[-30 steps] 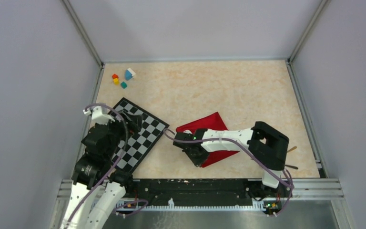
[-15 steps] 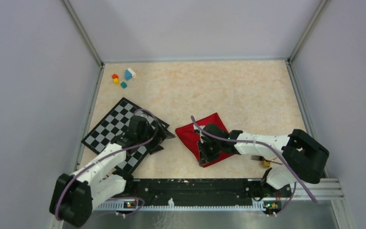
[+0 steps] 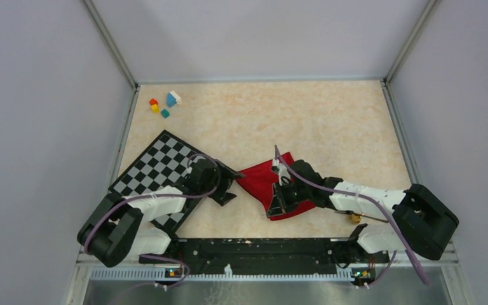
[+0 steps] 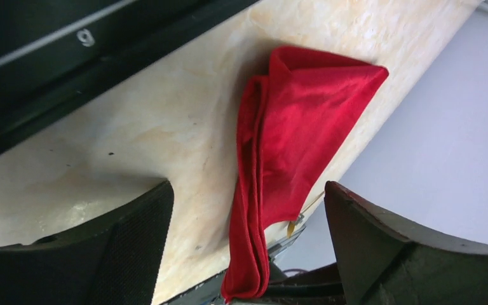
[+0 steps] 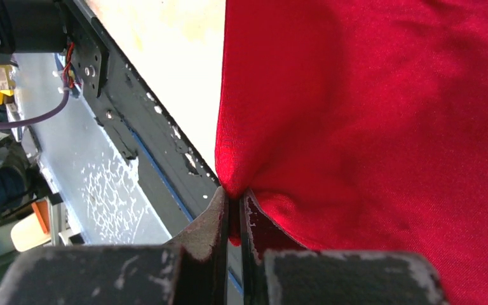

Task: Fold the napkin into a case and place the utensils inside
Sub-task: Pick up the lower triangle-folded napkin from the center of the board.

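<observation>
**Left arm joins right at the half-folded napkin**

The napkin (image 3: 257,179), doubled into a wedge, lies near the front edge of the surface (image 3: 305,121). The right tool (image 3: 274,208) is clamped on its near corner. The left tool (image 3: 229,185), fingers apart and empty, has swung off the mat (image 3: 155,166) to just beside the cloth, probably for a two-handed fold. The utensils (image 3: 356,218) lie outside, to the right.

The left arm (image 3: 155,204) stretches low from its base toward 2 o'clock. The left gripper (image 3: 223,185) has its jaws spread wide, holding nothing. The right arm (image 3: 362,198) reaches toward 10 o'clock with the wrist tipped down. The right gripper (image 3: 277,204) has its jaws pinched tight on a corner of the napkin (image 5: 387,114).
</observation>
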Robot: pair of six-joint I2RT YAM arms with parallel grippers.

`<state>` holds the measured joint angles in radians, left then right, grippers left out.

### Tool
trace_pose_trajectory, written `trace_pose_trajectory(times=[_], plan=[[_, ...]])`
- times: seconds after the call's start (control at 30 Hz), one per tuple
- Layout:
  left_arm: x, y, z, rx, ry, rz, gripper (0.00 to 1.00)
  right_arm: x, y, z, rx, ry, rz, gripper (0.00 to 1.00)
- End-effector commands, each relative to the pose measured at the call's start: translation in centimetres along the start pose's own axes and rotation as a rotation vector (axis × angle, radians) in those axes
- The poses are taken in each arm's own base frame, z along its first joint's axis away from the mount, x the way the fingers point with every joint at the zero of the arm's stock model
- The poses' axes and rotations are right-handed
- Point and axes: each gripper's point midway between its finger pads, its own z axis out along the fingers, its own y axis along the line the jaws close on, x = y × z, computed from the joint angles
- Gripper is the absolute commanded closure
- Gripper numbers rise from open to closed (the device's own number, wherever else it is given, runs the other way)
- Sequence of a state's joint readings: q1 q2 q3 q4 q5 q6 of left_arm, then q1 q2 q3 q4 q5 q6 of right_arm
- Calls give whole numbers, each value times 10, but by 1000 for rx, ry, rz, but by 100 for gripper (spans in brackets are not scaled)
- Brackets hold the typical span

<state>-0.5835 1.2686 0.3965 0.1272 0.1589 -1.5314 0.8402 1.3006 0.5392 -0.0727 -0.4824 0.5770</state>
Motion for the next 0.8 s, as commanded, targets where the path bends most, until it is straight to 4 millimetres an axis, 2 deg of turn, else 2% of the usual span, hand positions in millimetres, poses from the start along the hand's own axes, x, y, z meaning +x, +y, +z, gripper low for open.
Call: trace_pose_trajectory(times=[0.0, 0.27, 0.63, 0.77], plan=[[-12, -9, 8, 73, -77, -74, 9, -18, 18, -8, -100, -76, -26, 100], [-28, -3, 23, 97, -170, -24, 30, -17, 18, -9, -121, -80, -25, 100], [-45, 9, 41, 35, -264, 135, 46, -16, 18, -14, -135, -90, -26, 100], [-46, 1, 40, 49, -283, 216, 61, -13, 15, -13, -131, -85, -21, 100]])
